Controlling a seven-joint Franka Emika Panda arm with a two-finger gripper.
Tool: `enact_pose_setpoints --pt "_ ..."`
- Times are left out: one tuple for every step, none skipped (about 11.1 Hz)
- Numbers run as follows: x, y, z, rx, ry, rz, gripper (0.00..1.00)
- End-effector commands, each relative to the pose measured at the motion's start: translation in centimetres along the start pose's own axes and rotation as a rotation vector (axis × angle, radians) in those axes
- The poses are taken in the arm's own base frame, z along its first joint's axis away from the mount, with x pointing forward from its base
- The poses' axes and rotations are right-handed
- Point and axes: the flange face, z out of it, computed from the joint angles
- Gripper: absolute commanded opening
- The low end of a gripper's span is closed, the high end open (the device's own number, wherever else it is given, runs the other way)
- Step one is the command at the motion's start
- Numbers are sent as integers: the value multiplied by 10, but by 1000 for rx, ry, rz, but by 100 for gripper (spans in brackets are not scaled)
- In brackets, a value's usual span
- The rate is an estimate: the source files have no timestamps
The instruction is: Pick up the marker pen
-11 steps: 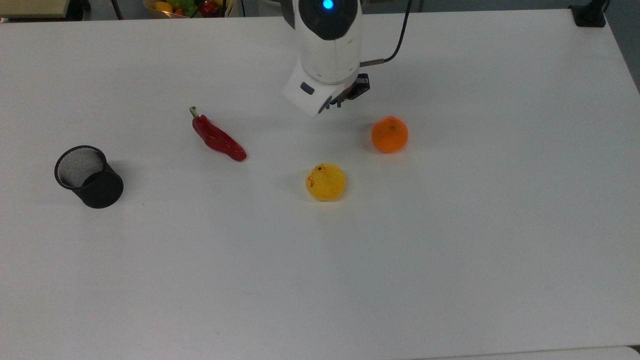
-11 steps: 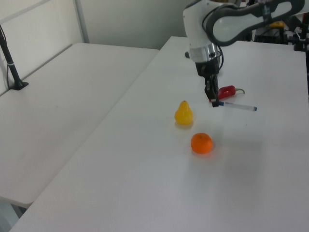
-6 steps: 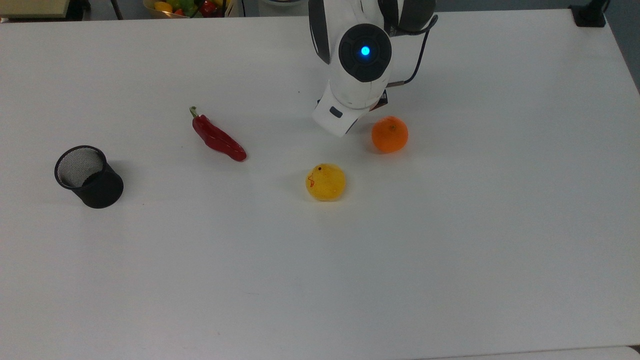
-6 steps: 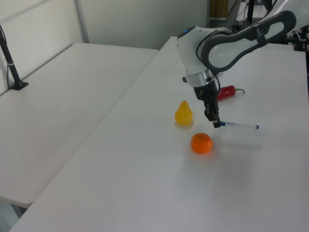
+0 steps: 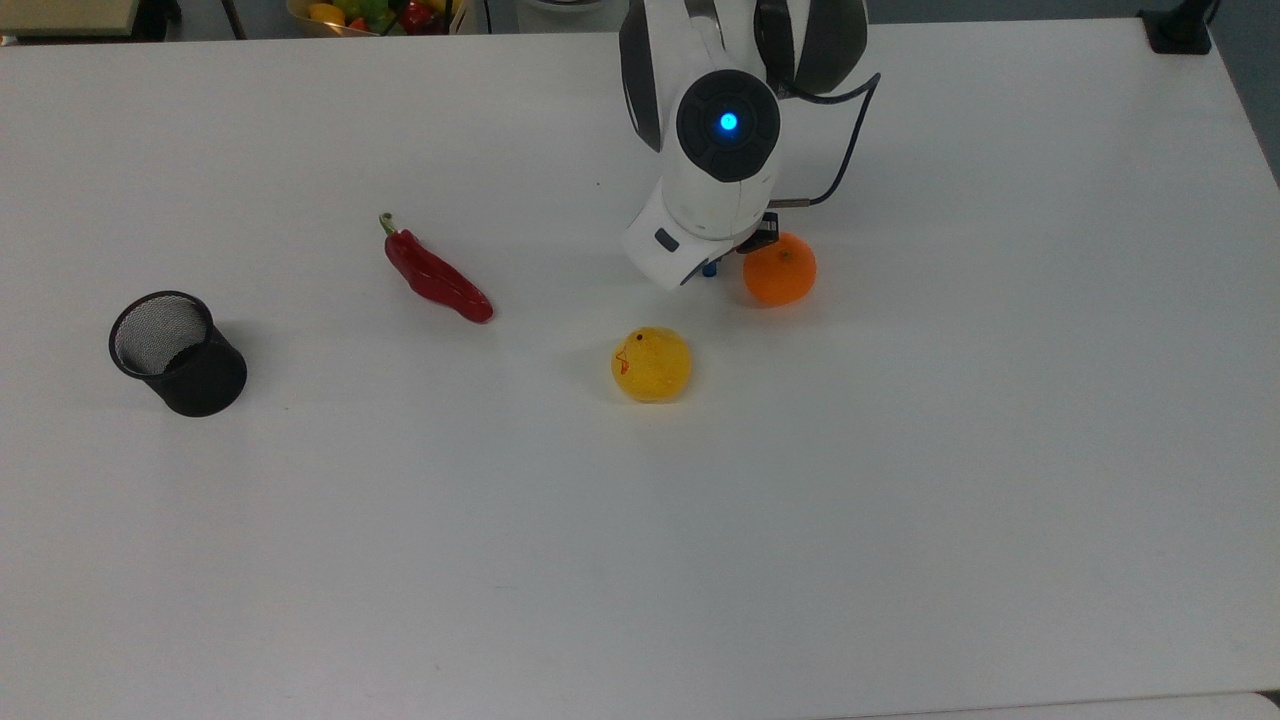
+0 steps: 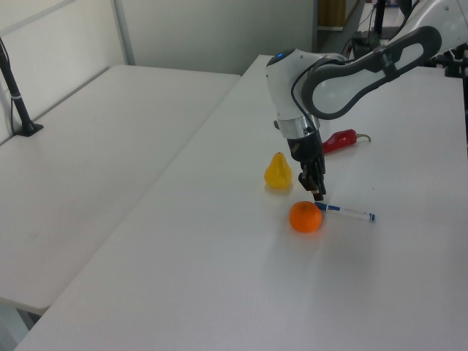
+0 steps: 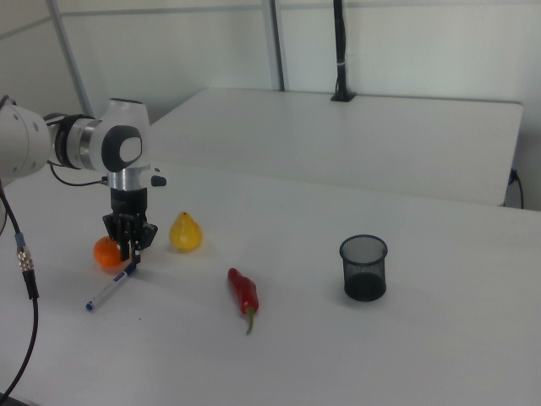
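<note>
Gripper (image 6: 318, 193) clamps the marker pen (image 6: 349, 213) by its blue cap end only, barrel trailing out on the table (image 6: 219, 256). Orange (image 6: 305, 218) sits just beside the jaws; you risk the pen pivoting or slipping, or nudging the fruit.

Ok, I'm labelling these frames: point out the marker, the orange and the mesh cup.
marker (image 6: 351, 213), left view, middle of the white barrel
orange (image 5: 780, 271), top view, centre of the fruit
mesh cup (image 7: 364, 272), right view, outer wall
</note>
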Motion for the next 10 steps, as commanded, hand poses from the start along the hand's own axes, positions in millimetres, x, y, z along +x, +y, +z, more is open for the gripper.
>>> enact_pose_setpoints --pt "0 -3 -2 -8 23 22 43" --pt "-1 -3 -4 -8 22 22 45" --pt "-4 1 -14 -8 33 28 52" --pt "-6 6 -29 -1 56 37 64" --pt "-11 15 -47 2 83 50 82" --pt "-18 27 -68 5 105 67 100" --pt "-28 38 -86 6 103 80 100" --pt "-39 51 -104 8 104 98 100" --pt "-52 61 -123 10 108 112 100" --pt "-63 83 -143 18 126 134 100"
